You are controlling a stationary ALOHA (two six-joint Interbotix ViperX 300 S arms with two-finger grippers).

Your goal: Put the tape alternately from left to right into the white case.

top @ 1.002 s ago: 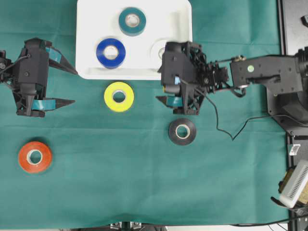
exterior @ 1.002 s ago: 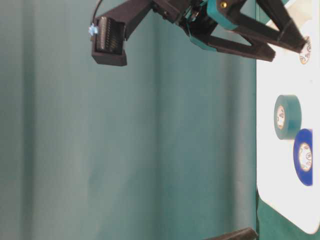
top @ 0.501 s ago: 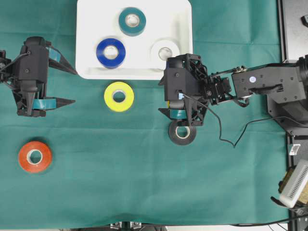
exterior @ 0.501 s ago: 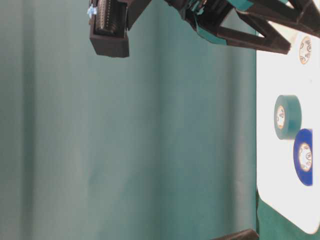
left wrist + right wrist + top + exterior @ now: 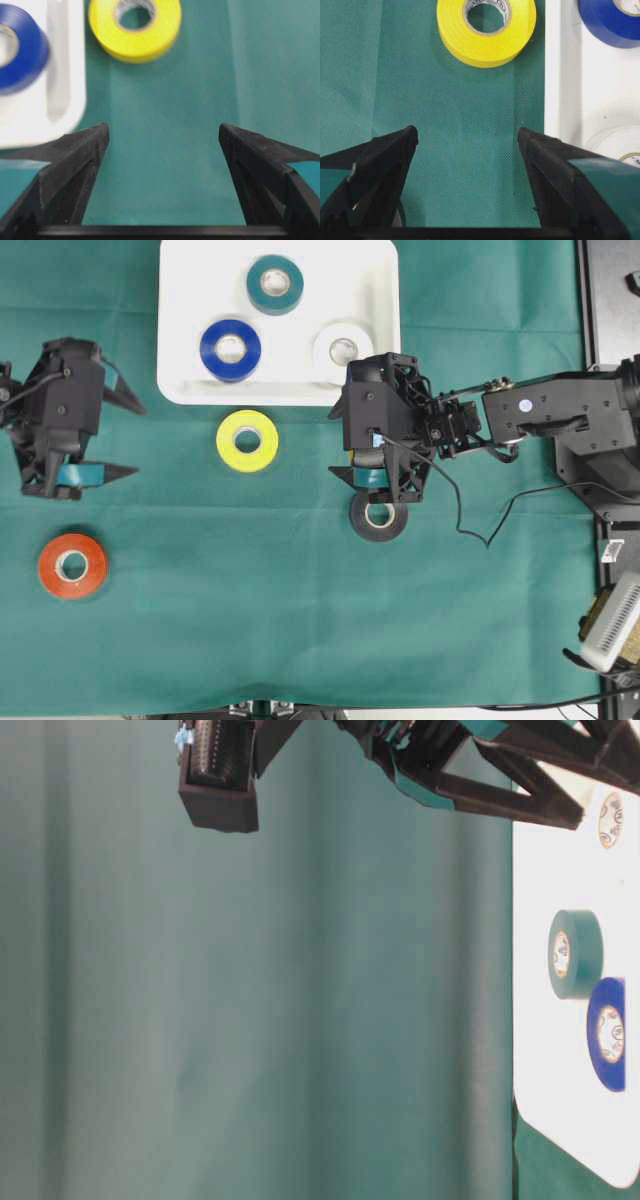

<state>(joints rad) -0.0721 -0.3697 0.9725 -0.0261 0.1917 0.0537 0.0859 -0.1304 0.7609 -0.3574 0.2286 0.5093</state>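
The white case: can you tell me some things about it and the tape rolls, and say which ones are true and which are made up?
1. Three rolls lie in the white case: teal, blue and white. True.
2. The yellow roll is inside the case. False: it lies on the green cloth just outside the case's edge.
3. The orange-red roll is the roll farthest from the case. True.
4. The left end effector is holding a roll. False: it is open with nothing between its fingers.
5. The black roll is partly hidden under the right end effector in the overhead view. True.
6. The blue roll is stacked on the teal one. False: they lie side by side.
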